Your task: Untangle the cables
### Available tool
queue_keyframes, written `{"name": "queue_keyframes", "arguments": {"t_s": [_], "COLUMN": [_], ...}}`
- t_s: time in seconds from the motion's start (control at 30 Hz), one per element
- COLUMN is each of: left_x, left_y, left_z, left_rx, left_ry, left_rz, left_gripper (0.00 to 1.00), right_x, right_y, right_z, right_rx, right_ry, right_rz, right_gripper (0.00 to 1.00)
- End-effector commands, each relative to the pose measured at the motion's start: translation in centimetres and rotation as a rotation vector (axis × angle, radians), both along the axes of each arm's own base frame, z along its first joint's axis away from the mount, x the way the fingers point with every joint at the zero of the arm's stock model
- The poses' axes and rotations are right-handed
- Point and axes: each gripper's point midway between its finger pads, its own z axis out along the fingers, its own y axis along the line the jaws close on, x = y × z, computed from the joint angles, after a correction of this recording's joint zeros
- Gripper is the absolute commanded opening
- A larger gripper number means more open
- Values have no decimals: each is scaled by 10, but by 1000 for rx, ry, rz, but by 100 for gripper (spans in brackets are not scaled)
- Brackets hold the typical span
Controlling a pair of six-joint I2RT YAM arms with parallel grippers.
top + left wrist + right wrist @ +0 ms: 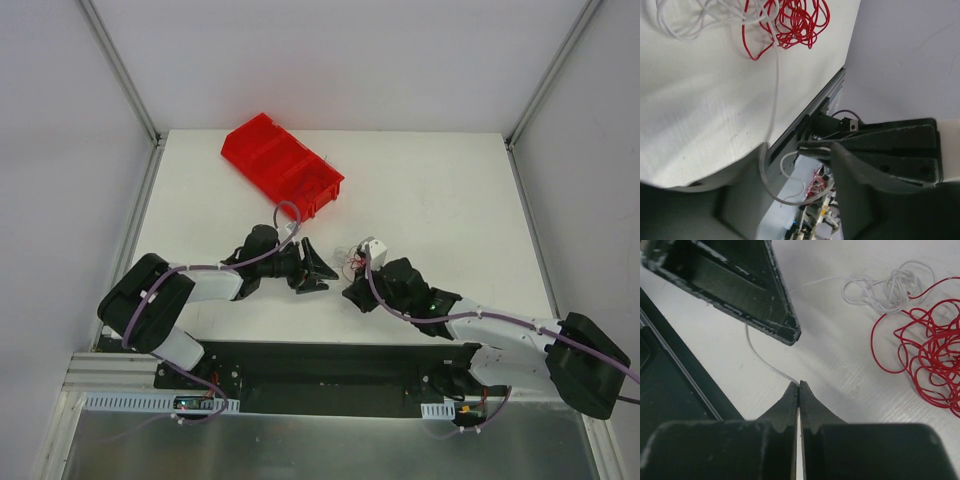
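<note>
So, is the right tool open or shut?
Shut. In the right wrist view the right tool has its fingers pressed together, and the white cable ends at their tips, apparently pinched.

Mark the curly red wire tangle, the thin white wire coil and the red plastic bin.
curly red wire tangle [939,355], right wrist view, middle of the loops.
thin white wire coil [891,287], right wrist view, bunched loops.
red plastic bin [272,152], top view, broad red side.
</note>
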Motion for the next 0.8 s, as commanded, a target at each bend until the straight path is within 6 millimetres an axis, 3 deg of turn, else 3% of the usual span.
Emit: {"name": "queue_keyframes", "arguments": {"t_s": [0.0, 0.13, 0.33, 0.43, 0.5, 0.63, 0.67, 0.73, 0.77], "left_x": [6, 4, -1, -1, 0, -3, -6, -8, -9], "left_y": [-11, -7, 7, 13, 17, 15, 10, 7, 5], "left_z": [19, 9, -2, 1, 2, 6, 9, 13, 16], "left_rx": [-91, -52, 81, 157, 214, 273, 278, 276, 275], "left_ry": [-76, -95, -167, -235, -265, -308, -317, -324, -336], "left_rz": [-26, -31, -54, -69, -75, -112, -135, -145, -149], "left_gripper": [42, 3, 0, 0, 0, 0, 0, 0, 0], "right_x": [1, 1, 19, 31, 43, 57, 65, 80, 88], "right_y": [4, -7, -61, -84, -96, -74, -64, -54, -58], "right_z": [3, -2, 4, 18, 27, 51, 34, 27, 13], "right_rx": [-8, -59, -193, -186, -157, -115, -206, -269, -338], "right_ry": [-35, -19, -33, -52, -31, -30, 24, 64, 77], "right_rz": [-26, -71, -268, -345, -394, -258, -200, -198, -229], "right_gripper": [2, 16, 65, 84, 90, 92, 92, 88, 86]}}
